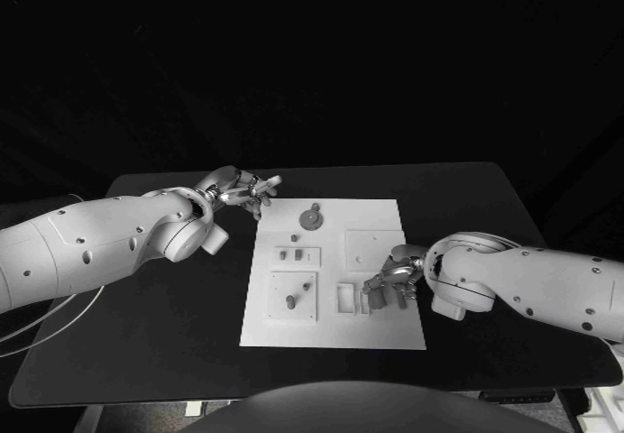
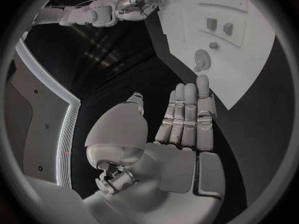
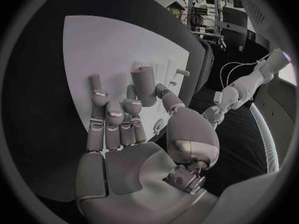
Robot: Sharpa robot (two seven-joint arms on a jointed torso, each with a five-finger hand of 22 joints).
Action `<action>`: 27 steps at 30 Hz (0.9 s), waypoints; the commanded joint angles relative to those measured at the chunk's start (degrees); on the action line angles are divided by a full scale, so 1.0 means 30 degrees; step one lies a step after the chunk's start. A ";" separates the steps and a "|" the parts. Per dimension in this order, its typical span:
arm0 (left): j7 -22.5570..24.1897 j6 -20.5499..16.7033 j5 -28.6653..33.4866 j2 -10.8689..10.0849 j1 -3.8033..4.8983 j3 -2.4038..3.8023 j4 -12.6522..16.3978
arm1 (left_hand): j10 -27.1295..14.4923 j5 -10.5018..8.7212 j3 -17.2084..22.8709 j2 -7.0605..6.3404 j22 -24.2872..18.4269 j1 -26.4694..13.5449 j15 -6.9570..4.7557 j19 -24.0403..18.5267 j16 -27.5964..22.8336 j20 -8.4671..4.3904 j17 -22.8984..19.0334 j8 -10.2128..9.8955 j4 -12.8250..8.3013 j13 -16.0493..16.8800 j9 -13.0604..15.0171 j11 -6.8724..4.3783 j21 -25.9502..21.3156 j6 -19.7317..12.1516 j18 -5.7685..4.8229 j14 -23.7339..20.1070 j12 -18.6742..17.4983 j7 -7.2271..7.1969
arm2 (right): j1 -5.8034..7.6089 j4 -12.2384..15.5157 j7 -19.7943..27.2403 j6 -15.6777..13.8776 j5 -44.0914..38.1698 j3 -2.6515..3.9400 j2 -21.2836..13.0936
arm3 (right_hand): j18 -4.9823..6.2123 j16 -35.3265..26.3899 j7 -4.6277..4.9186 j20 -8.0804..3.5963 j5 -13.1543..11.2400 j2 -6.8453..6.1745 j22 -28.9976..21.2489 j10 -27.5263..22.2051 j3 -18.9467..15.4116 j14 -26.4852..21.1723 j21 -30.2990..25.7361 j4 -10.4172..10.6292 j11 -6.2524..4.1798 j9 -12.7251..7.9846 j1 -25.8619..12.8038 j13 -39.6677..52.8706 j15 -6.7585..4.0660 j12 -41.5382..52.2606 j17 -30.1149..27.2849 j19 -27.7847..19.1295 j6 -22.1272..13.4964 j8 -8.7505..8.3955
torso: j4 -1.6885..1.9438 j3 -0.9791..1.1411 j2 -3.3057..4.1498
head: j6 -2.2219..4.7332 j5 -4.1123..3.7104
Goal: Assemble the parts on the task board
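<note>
Right hand (image 1: 394, 278): over the near right part of the task board, fingers curled down around a grey cylindrical part (image 3: 144, 84), pinched between thumb and fingers in the right wrist view.
Left hand (image 1: 242, 191): above the black table just off the board's far left corner, fingers straight and together in the left wrist view, holding nothing.
Task board (image 1: 390, 334): one white plate, lying flat in the middle of the table, long side running away from the robot.
Parts on the board: one round disc with a small tab (image 1: 309, 216) near the far edge; one small block (image 1: 295, 238) just nearer than it; two small pieces (image 1: 293, 256) on the upper left raised square; two short pegs (image 1: 298, 292) standing on the lower left raised square.
Recesses: one square outline (image 1: 368, 248) right of centre; one narrow slot (image 1: 346, 299) beside the right hand.
Table (image 1: 156, 343): one, black, matte.
Room: dark beyond the table's far edge.
</note>
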 commanded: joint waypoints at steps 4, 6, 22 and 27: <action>0.0213 -0.0082 0.0109 0.0004 0.0012 0.0013 0.0028 | -0.0082 -0.0062 0.0085 0.0072 0.0038 0.0098 -0.0025 -0.0067 0.0030 -0.0081 0.0030 0.0118 -0.0005 -0.0019 -0.0023 -0.0018 -0.0037 -0.0071 0.1025 -0.0096 0.0128 0.0060 | 0.0033 -0.0050 -0.0018 -0.0641 0.2171 0.0004 0.0311 | 0.0389 -0.0016 -0.0028 0.0114 0.0053 0.1154 0.0116 0.0143 0.0338 0.0051 -0.0113 -0.0373 -0.0030 -0.0019 0.0970 -0.0033 0.0048 -0.0088 -0.0035 0.0021 0.0135 0.0004 | -0.0001 0.0009 0.0009 | -0.0014 0.0054; 0.0197 -0.0063 0.0109 0.0021 0.0012 0.0011 0.0020 | -0.0083 -0.0062 0.0083 0.0070 0.0041 0.0098 -0.0024 -0.0069 0.0031 -0.0080 0.0032 0.0119 -0.0005 -0.0019 -0.0023 -0.0018 -0.0036 -0.0072 0.1025 -0.0097 0.0129 0.0060 | 0.0033 -0.0065 -0.0058 -0.0672 0.2296 0.0004 0.0445 | 0.0389 -0.0019 -0.0026 0.0118 0.0053 0.1158 0.0112 0.0143 0.0339 0.0050 -0.0118 -0.0370 -0.0029 -0.0024 0.0962 -0.0035 0.0046 -0.0093 -0.0037 0.0023 0.0132 -0.0003 | -0.0010 0.0014 0.0008 | -0.0010 0.0053; 0.0116 -0.0029 0.0107 0.0109 0.0012 0.0011 0.0009 | -0.0105 -0.0063 0.0068 0.0061 0.0071 0.0077 -0.0018 -0.0089 0.0032 -0.0074 0.0042 0.0125 -0.0001 -0.0027 -0.0030 -0.0012 -0.0035 -0.0097 0.1019 -0.0117 0.0136 0.0067 | 0.0092 -0.0435 -0.0168 -0.0661 0.2127 -0.0004 0.1494 | 0.0389 -0.0040 -0.0006 0.0171 -0.0027 0.1132 0.0066 0.0145 0.0310 0.0045 -0.0167 -0.0335 -0.0008 -0.0079 0.0771 -0.0047 0.0015 -0.0145 -0.0060 0.0049 0.0134 -0.0073 | 0.0005 0.0010 0.0035 | -0.0058 0.0080; 0.0068 -0.0031 0.0034 0.0107 0.0014 0.0011 0.0033 | -0.0111 -0.0062 0.0069 0.0065 0.0078 0.0078 -0.0016 -0.0094 0.0032 -0.0074 0.0043 0.0125 -0.0003 -0.0028 -0.0032 -0.0010 -0.0036 -0.0106 0.1020 -0.0122 0.0137 0.0069 | 0.0092 -0.0587 -0.0344 -0.0450 0.1962 -0.0005 0.1571 | 0.0389 -0.0048 0.0008 0.0198 -0.0166 0.0979 0.0034 0.0137 0.0254 0.0035 -0.0197 -0.0289 0.0007 -0.0124 0.0543 -0.0045 -0.0019 -0.0174 -0.0072 0.0079 0.0136 -0.0129 | 0.0004 -0.0003 0.0013 | -0.0094 0.0068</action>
